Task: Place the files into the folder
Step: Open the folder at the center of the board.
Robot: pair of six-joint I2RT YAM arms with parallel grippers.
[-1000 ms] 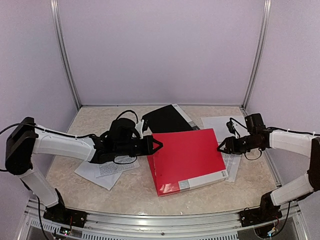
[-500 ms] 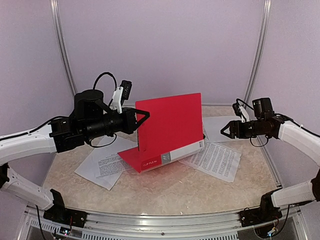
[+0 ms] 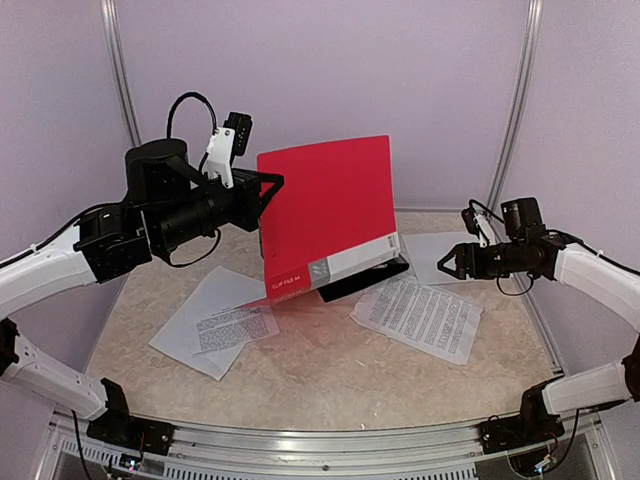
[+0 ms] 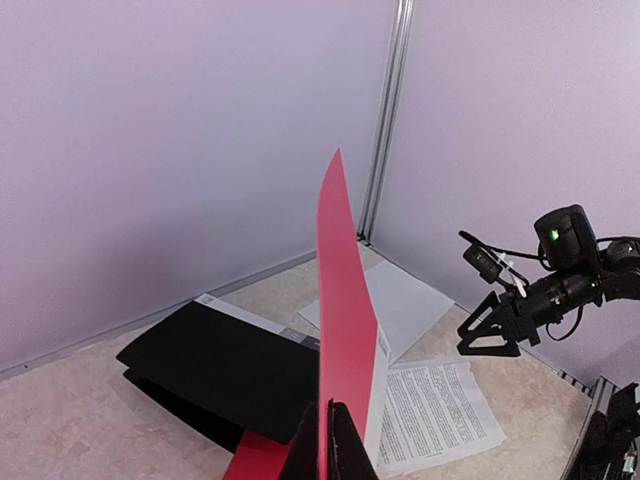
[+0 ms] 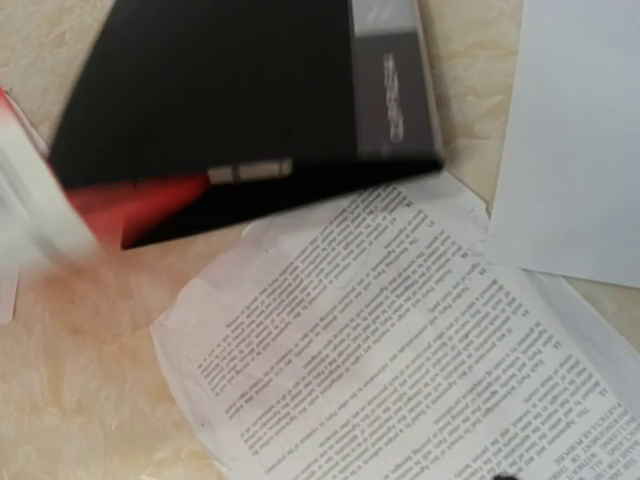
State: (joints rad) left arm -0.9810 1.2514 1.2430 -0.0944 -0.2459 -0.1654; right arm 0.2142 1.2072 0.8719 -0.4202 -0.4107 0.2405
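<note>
Nearest, on the beige marbled counter (image 3: 330,390), a small spread of white paper sheets with printed text (image 3: 215,325) lies flat on the left side. A single printed white sheet (image 3: 420,318) lies flat on the right, one corner running under a black folder (image 3: 365,278). Between and above them, the left claw (image 3: 272,186) is clamped tight on the left edge of a red plastic folder (image 3: 325,210), holding it high and almost upright. The left wrist view shows the red panel edge-on, rising straight out of the pinched fingers (image 4: 345,450). Its lower edge, with a grey and white label strip, hangs over the black folder; I cannot tell whether the two touch. No sheet is inside the red folder; all the paper rests on the counter. To the right, the right claw (image 3: 443,267) hovers with its jaws spread wide and nothing between them, pointing toward the folders. Just under and behind it lies a blank white paper sheet (image 3: 435,250), near the back right corner.
</note>
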